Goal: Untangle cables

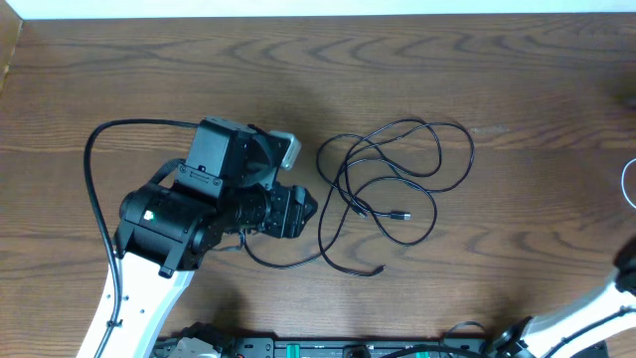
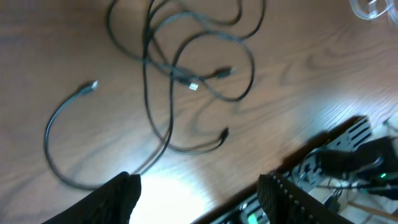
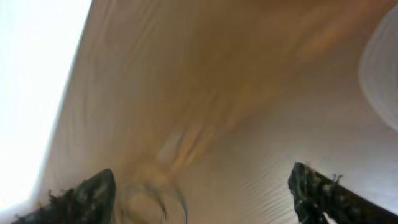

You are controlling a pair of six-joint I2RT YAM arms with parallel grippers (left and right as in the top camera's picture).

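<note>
We find a loose tangle of thin black cables point(image 1: 383, 179) on the brown wood-grain table point(image 1: 517, 70), just beside the left gripper point(image 1: 301, 209), with one strand trailing close under it. That claw gapes wide, holding nothing (both fingers clear of the cords). A thin whitish cord point(image 1: 628, 184) lies well beyond the tangle. The right gripper point(image 3: 202, 177) is blurred, but we read it as spread wide.

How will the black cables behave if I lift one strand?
Probably floppy: the black cables lie in loose curved loops. Likely light, being so thin. One strand may drag the others, since they cross repeatedly.
</note>
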